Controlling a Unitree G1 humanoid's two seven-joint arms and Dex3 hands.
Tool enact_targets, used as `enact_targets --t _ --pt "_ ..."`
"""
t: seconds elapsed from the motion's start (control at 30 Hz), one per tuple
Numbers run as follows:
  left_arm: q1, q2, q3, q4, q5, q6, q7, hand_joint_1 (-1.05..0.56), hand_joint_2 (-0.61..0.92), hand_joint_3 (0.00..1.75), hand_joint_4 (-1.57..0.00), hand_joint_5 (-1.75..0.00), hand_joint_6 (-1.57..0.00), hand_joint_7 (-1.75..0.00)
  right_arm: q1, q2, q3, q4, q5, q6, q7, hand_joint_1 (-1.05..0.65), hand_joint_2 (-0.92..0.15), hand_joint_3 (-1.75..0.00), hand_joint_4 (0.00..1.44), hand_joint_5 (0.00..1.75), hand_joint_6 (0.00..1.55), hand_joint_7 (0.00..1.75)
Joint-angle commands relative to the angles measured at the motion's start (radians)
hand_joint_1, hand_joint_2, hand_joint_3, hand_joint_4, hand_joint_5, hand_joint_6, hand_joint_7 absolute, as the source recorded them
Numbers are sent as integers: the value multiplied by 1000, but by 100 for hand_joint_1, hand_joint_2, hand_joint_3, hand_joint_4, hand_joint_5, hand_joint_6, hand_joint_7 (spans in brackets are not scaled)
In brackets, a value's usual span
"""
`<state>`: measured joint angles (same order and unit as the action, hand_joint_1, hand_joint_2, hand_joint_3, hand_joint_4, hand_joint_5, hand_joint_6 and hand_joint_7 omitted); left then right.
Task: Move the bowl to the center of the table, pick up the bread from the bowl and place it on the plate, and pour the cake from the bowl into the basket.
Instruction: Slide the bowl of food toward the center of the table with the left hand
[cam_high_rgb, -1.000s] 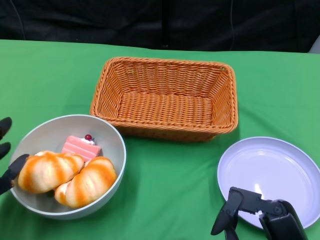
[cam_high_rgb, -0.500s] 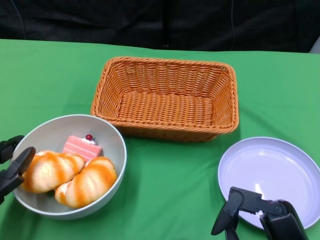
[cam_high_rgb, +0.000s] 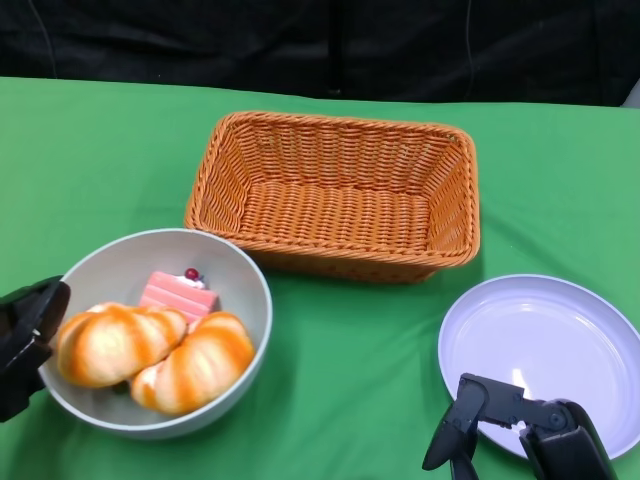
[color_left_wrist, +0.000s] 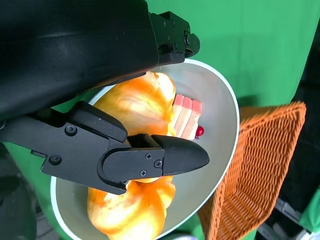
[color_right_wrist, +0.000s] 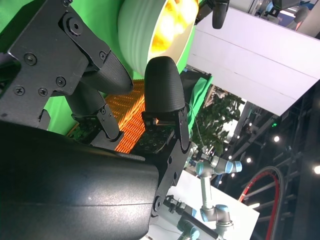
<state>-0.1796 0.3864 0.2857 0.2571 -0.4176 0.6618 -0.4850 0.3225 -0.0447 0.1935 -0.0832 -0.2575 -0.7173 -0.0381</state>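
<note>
Rightward slides the grey bowl (cam_high_rgb: 160, 335), my left hand (cam_high_rgb: 28, 340) now pushing its left side, two bread rolls (cam_high_rgb: 155, 355) and the pink cake slice (cam_high_rgb: 180, 295) inside. My right hand (cam_high_rgb: 500, 425) hangs with fingers apart, holding nothing, at the plate's (cam_high_rgb: 545, 355) near edge.

The left hand (color_left_wrist: 150, 100) reaches over the bowl (color_left_wrist: 220, 120) holding bread (color_left_wrist: 135, 107) and cake (color_left_wrist: 186, 117).

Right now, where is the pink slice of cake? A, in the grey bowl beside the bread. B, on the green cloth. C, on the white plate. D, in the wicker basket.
A: the cake lies inside the bowl, behind the two pieces of bread, while the basket and the plate hold nothing.
</note>
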Motion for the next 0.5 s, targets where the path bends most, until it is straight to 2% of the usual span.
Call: enact_targets --t 0.03,0.27,0.5 --pt "19 -24 -3 -57 -40 54 -2 -74 92 61 -2 -1 0 0 2 -8 -7 -11 13 2 1 -6 -17 -175 88 173 85 138" --pt "45 -54 -1 -149 -96 142 6 -76 92 61 0 0 0 0 1 -5 -3 -13 20 8 3 -5 -17 -175 87 173 85 138" --pt "58 -120 15 -242 -158 253 81 -80 92 56 -1 0 0 0 -4 -2 -7 -12 11 -2 -6 -4 -17 -175 87 173 84 138"
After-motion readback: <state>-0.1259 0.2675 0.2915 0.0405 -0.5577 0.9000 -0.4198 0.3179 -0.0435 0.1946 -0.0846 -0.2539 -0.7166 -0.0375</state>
